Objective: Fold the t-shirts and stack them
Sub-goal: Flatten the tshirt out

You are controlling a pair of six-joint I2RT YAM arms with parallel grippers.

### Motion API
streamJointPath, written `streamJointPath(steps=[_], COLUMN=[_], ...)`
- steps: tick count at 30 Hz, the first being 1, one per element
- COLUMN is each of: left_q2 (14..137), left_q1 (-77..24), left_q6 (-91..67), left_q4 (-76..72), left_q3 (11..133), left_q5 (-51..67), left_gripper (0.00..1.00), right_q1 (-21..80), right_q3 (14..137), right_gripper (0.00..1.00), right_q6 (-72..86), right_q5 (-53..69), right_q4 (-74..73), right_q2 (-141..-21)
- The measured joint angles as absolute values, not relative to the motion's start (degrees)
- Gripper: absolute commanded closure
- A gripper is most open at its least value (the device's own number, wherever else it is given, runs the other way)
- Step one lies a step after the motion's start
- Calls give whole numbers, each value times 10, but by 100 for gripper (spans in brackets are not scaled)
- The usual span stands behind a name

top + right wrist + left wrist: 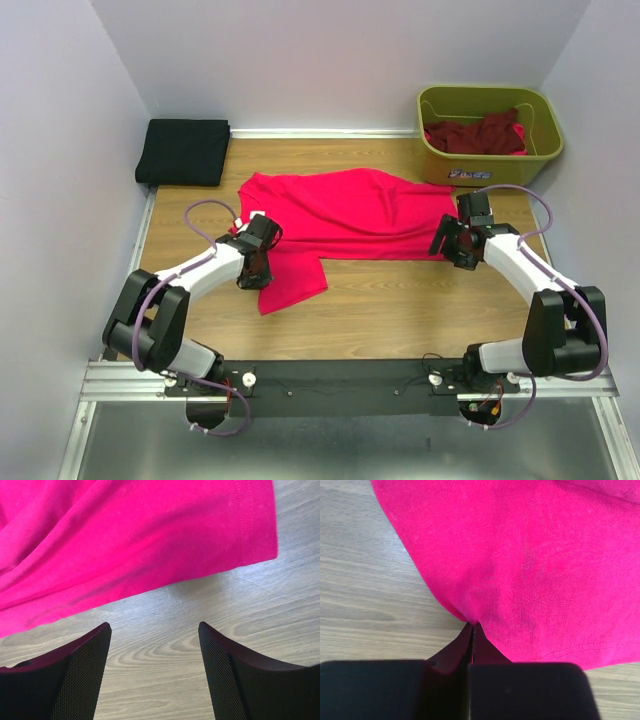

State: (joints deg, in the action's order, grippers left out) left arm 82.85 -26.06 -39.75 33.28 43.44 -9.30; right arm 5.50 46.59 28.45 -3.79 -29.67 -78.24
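Note:
A bright pink-red t-shirt (350, 212) lies spread across the middle of the table, with one part hanging toward the near side (292, 280). My left gripper (262, 246) is at its left edge. In the left wrist view the jaws meet at the tip (472, 626), and the pink cloth (530, 555) puckers into them. My right gripper (447, 246) is at the shirt's right end. It stands open (155, 630) over bare wood, just short of the hemmed edge (125, 545). A folded black t-shirt (185, 150) lies at the back left. Dark maroon t-shirts (478, 133) fill the tub.
The olive-green tub (545, 140) stands at the back right corner. Walls close in the table on the left, back and right. Bare wood (400, 310) runs between the shirt and the arm bases.

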Motion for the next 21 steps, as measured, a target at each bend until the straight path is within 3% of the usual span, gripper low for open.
streamJointPath(steps=[11,21], left_q2=[811,751], left_q1=[-261,-261], left_q6=[-402,-397], left_q4=[387,409], left_q3=[463,473], left_q5=[-107,-113], left_gripper=[100,100], right_q1=[45,-14], right_q3=[466,466], right_gripper=[21,25], right_q6=[292,307], right_q5=[-103,-150], right_q4=[-297,-296], right_q2=[-794,-819])
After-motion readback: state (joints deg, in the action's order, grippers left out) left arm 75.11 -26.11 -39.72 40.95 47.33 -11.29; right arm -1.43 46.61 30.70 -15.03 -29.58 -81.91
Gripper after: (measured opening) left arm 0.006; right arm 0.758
